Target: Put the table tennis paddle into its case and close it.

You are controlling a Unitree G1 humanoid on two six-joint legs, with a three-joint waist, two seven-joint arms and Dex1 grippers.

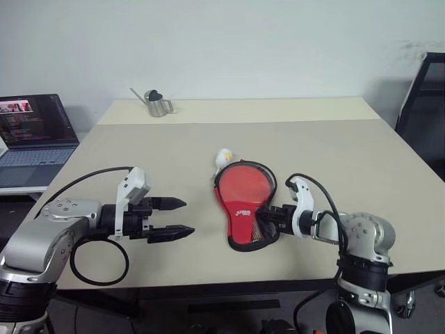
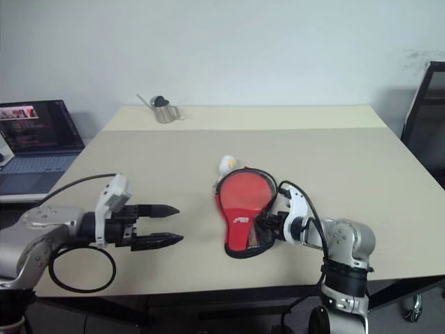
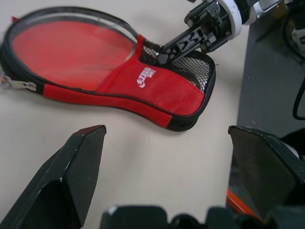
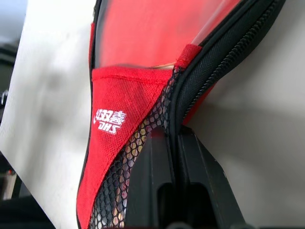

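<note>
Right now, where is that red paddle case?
The case lies on the table, near its front edge, right of centre. The right gripper pinches its narrow end, and a small white ball sits just behind it.

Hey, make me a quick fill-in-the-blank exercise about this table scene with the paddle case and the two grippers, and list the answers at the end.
1. The right gripper is shut on the ____ end of the case.
2. The left gripper hovers with its fingers ____, apart from the case.
3. The logo on the case's red fabric is ____ in colour.
4. At the table's far edge stands a small metal ____.

Missing words: narrow mesh; open; white; watering can
</note>
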